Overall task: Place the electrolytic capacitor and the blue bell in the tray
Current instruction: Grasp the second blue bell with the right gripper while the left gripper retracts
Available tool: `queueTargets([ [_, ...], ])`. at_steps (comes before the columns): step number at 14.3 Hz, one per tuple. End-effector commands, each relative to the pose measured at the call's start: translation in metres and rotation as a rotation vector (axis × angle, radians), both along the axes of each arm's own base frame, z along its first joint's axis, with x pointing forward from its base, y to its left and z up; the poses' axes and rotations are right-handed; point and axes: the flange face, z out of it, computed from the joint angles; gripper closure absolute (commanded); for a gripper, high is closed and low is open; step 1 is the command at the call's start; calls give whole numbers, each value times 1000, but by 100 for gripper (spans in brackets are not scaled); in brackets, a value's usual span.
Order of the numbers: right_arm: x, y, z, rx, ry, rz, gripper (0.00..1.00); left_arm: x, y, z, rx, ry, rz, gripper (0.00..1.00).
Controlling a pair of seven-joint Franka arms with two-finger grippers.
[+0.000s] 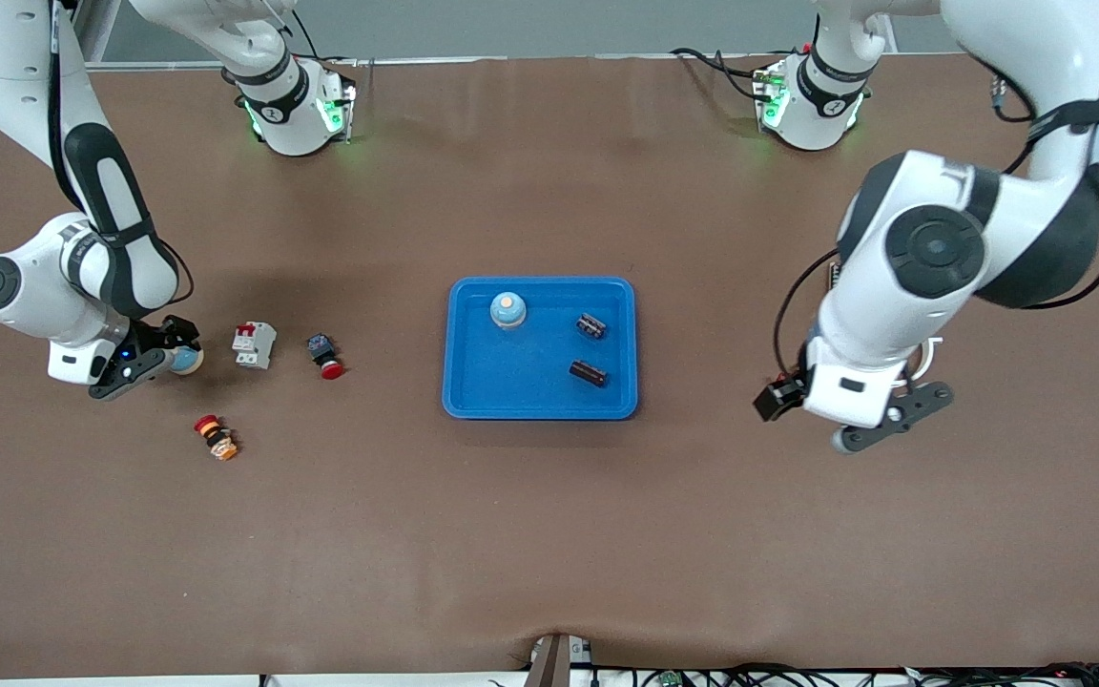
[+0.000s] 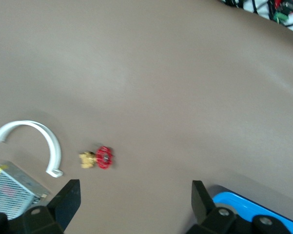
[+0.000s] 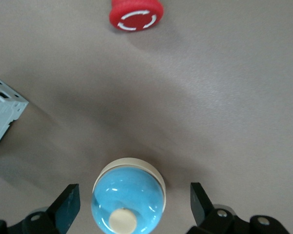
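The right end effector (image 1: 160, 361) is seen with its fingers apart around a blue bell (image 3: 128, 201) on the desk (image 1: 549, 534), apparently not yet gripped. In the tray (image 1: 487, 382) another blue bell (image 1: 508, 310) and two capacitors (image 1: 590, 326) are held. The left end effector (image 1: 879, 426) hangs spread and empty toward the left arm's end.

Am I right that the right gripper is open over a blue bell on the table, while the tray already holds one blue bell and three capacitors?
Not quite: the front view shows two capacitors in the tray, not three. The rest holds: one blue bell lies in the tray, and the right gripper is open over another blue bell on the table.
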Motion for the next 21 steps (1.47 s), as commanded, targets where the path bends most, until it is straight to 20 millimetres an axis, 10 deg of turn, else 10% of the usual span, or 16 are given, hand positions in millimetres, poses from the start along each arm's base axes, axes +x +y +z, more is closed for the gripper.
queueTargets([
  [1, -9, -3, -6, 20, -16, 27, 0, -12, 29, 28, 37, 25, -61, 0],
  [9, -16, -14, -15, 49, -21, 39, 0, -36, 103, 91, 57, 88, -310, 0],
  [14, -16, -12, -18, 62, -21, 37, 44, -61, 123, 116, 60, 97, -420, 0],
  [21, 14, 2, 9, 129, -9, 42, 49, -117, 144, 144, -10, 76, -434, 0],
])
